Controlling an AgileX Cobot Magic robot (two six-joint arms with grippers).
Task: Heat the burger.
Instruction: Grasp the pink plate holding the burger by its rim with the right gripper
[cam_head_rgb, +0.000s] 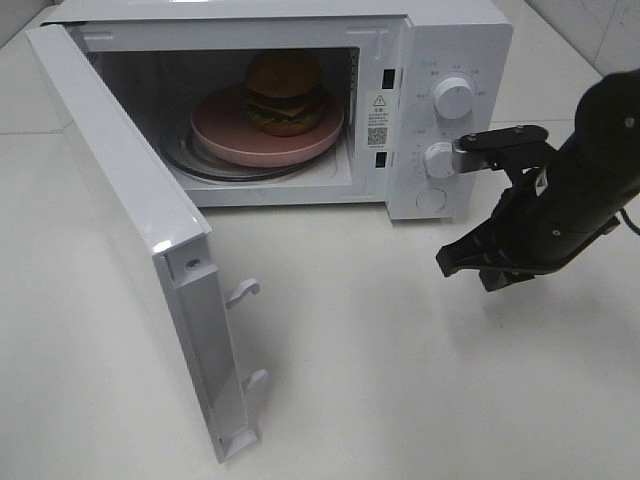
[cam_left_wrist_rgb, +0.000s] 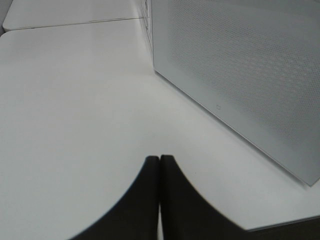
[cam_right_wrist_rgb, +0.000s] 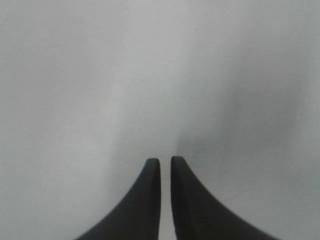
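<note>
The burger (cam_head_rgb: 284, 92), with a golden-brown bun, cheese, lettuce and a dark patty, sits on a round pink plate (cam_head_rgb: 225, 132) on the glass turntable inside the open white microwave (cam_head_rgb: 455, 40). My right gripper (cam_head_rgb: 446, 264) hovers low over the table in front of the control panel, to the right of the cavity. In the right wrist view it (cam_right_wrist_rgb: 162, 161) is shut and empty over bare white table. My left gripper (cam_left_wrist_rgb: 159, 159) is shut and empty, beside the microwave door's perforated panel (cam_left_wrist_rgb: 240, 75); it does not show in the exterior view.
The microwave door (cam_head_rgb: 130, 220) is swung wide open to the left and reaches toward the table's front, with its latch hooks (cam_head_rgb: 245, 292) sticking out. Two white knobs (cam_head_rgb: 454, 97) (cam_head_rgb: 440, 160) sit on the control panel. White table (cam_head_rgb: 400, 380) lies in front.
</note>
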